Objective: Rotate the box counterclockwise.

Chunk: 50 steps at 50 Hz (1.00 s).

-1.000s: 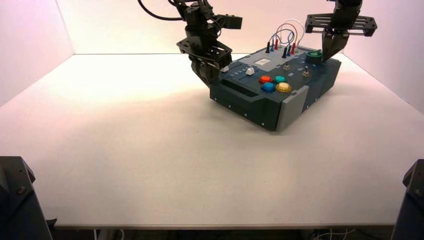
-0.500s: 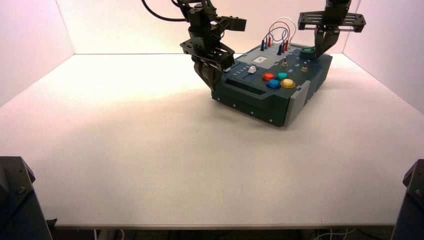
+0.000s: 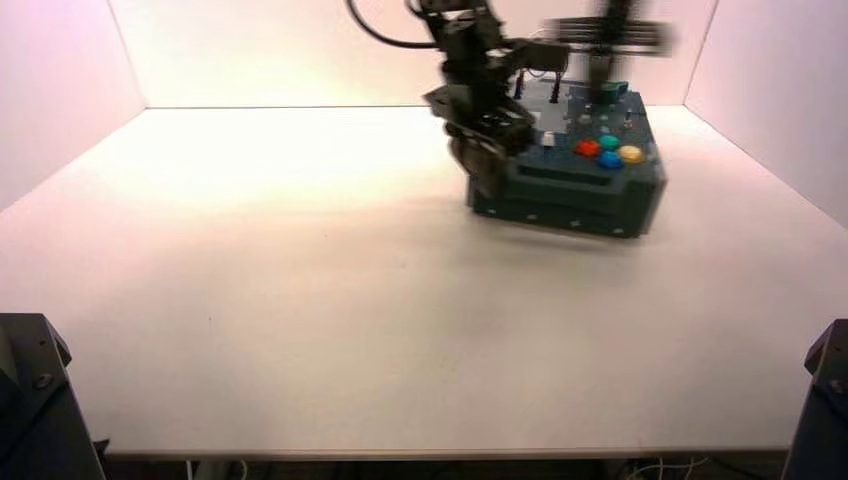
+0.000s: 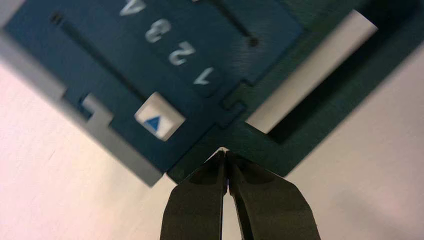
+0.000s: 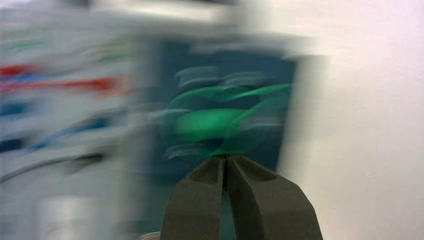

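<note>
Two grippers on box [image 3: 560, 205], which sits toward far right of table [image 3: 300, 330]. Left gripper [image 4: 225, 152], jaws together, at near-left corner beside slider [image 4: 160, 116]; right gripper [image 5: 225, 157], jaws together, at green knob [image 5: 207, 125] near far edge. Neither clamps anything. Risks: right tips pushing off-centre could twist knob instead of turning box; left tips could slip off corner, or ride up and shove slider.

Plain white walls [image 3: 320, 50], pinkish light.
</note>
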Available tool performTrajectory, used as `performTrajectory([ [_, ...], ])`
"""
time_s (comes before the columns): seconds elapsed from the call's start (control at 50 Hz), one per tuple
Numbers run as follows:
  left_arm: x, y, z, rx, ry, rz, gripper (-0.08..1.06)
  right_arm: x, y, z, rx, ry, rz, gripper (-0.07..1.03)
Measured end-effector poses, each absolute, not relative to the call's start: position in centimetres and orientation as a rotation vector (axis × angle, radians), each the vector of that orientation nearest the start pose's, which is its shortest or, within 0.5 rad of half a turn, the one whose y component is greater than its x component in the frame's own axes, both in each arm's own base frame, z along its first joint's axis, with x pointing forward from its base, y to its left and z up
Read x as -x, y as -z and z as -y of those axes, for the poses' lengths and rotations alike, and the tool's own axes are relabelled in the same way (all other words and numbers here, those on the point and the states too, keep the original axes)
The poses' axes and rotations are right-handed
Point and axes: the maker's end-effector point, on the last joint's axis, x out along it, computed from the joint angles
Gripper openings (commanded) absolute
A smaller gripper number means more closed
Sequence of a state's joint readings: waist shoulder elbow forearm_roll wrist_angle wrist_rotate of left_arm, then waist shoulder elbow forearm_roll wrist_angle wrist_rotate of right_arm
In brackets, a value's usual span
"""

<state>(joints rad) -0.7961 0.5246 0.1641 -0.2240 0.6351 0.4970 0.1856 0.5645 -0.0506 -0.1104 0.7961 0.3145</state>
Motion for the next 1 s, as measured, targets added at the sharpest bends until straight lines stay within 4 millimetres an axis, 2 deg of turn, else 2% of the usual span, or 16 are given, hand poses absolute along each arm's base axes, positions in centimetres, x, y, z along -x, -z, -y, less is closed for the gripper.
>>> performTrajectory([
  [0.06, -31.4, 0.3, 36.3, -0.699, 1.006, -1.154, -0.03, -50.6, -3.1, -12.5, 0.015, -0.006, -1.300, -0.02],
  [0.08, -31.3, 0.2, 36.5, -0.700, 1.011, -1.148, -0.03, -50.2, -3.0, -15.1, 0.054, -0.056, -1.300, -0.02],
  [0.12, -31.3, 0.1, 36.6, -0.698, 1.012, -1.147, -0.03, -49.3, -2.8, -18.2, 0.094, -0.109, -1.303, -0.02],
  [0.14, -31.3, 0.1, 36.6, -0.697, 1.012, -1.146, -0.03, -49.3, -2.8, -18.5, 0.100, -0.115, -1.303, -0.02],
  [0.18, -31.2, 0.1, 36.7, -0.695, 1.013, -1.146, -0.03, -47.8, -1.5, -21.1, 0.137, -0.155, -1.342, -0.02],
  [0.2, -31.2, 0.1, 36.8, -0.695, 1.014, -1.142, -0.03, -47.6, -1.2, -21.3, 0.142, -0.157, -1.349, -0.02],
  [0.22, -31.1, 0.0, 37.1, -0.694, 1.018, -1.138, -0.03, -46.3, 0.4, -22.4, 0.172, -0.171, -1.393, -0.02],
  [0.26, -30.9, -0.1, 37.3, -0.694, 1.022, -1.136, -0.03, -45.3, 2.0, -22.6, 0.191, -0.168, -1.437, -0.02],
  [0.3, -30.8, 0.0, 37.3, -0.697, 1.024, -1.139, -0.03, -45.1, 2.6, -22.4, 0.194, -0.161, -1.451, -0.02],
  [0.36, -30.6, 0.2, 37.3, -0.708, 1.031, -1.138, -0.03, -45.4, 2.6, -21.9, 0.178, -0.146, -1.451, -0.02],
  [0.48, -30.2, 0.6, 36.6, -0.723, 1.038, -1.150, -0.03, -46.4, 1.1, -21.3, 0.149, -0.132, -1.419, -0.02],
  [0.62, -30.0, 0.8, 36.1, -0.727, 1.035, -1.150, -0.03, -46.6, -0.1, -21.2, 0.164, -0.134, -1.399, -0.02],
  [0.72, -30.3, 0.0, 36.3, -0.717, 1.031, -1.128, -0.03, -47.4, -1.6, -21.0, 0.172, -0.140, -1.362, -0.02],
  [0.88, -31.4, -2.3, 36.4, -0.691, 1.019, -1.068, -0.03, -48.7, -4.8, -21.0, 0.169, -0.149, -1.288, -0.02],
  [1.0, -33.5, -4.3, 35.0, -0.648, 0.973, -1.033, -0.03, -49.6, -8.2, -21.2, 0.189, -0.161, -1.205, -0.02],
])
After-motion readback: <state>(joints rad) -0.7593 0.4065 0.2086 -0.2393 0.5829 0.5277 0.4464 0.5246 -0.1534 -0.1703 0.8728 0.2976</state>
